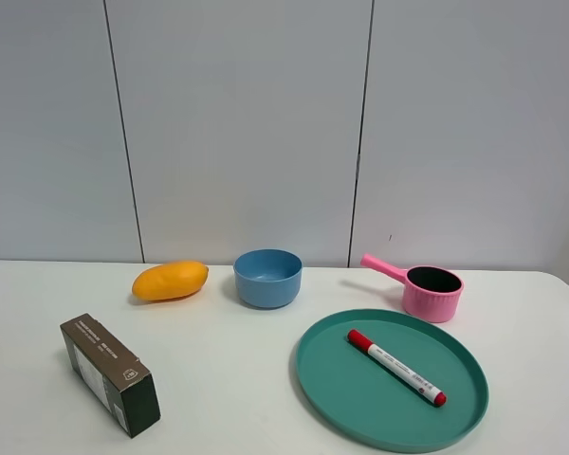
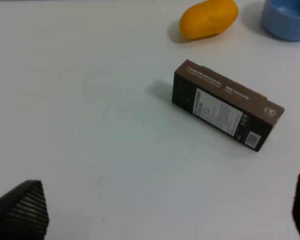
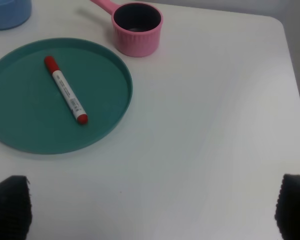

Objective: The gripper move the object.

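Black ribbed fingertips of the right gripper point(image 3: 150, 212) show only at the two lower corners of the right wrist view, spread wide apart with bare white table point(image 3: 215, 125) between them; nothing is held. The marker pen point(image 3: 65, 90) lies well ahead of that gripper and off to one side, not between the fingers and not touching them. It rests flat inside the teal round plate point(image 3: 110, 107), red cap toward the far rim, red end toward the near rim, printed text along the white barrel.

Left gripper point(image 2: 155, 210): same picture, dark fingertips at the frame's lower corners, wide apart, holding nothing, hovering over open table. Ahead of it sits the dark brown carton point(image 2: 224, 105), on a long side with its label panel facing the camera.

From the high camera neither arm is in frame. The pen point(image 1: 395, 367) lies diagonally across the plate point(image 1: 327, 398) at the front right of the table. Behind the plate stands a pink saucepan point(image 1: 431, 292), upright, its handle pointing left and away. A blue bowl point(image 1: 267, 278) sits near the back centre, a mango point(image 1: 170, 281) just left of it, apart from it. The carton point(image 1: 109, 373) is at the front left.
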